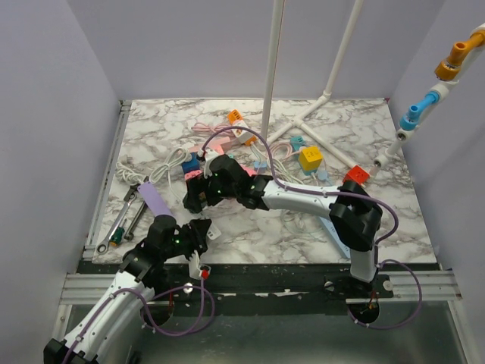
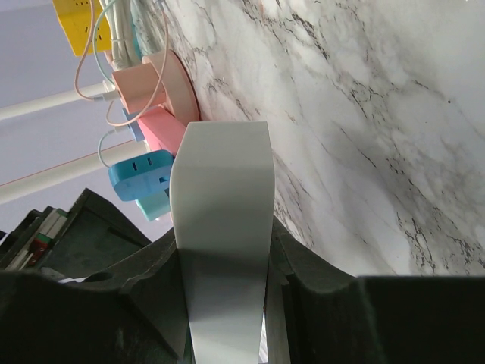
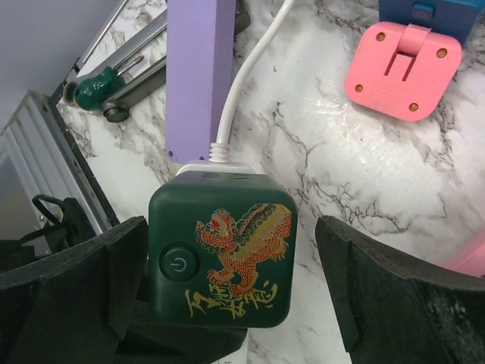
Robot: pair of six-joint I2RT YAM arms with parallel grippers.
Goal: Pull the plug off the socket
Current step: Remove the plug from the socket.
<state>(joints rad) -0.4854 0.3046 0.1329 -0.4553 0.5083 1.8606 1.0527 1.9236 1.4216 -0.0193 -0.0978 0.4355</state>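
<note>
**Desk:** Where's the socket?

**Me:** The dark green cube socket with a red-and-gold lion print is held up above the marble bench, left of the middle. A white cable runs out of its far side. My right claw is spread wide around the cube, one finger against its side and the other apart.

**Desk:** And the left?

**Me:** My left claw is low, near the bench's front edge. A smooth white plastic piece lies between its fingers. It is clamped.

**Desk:** Anything nearby?

**Me:** A purple flat bar lies just beyond the cube, and a pink square adapter off to one side.
</note>
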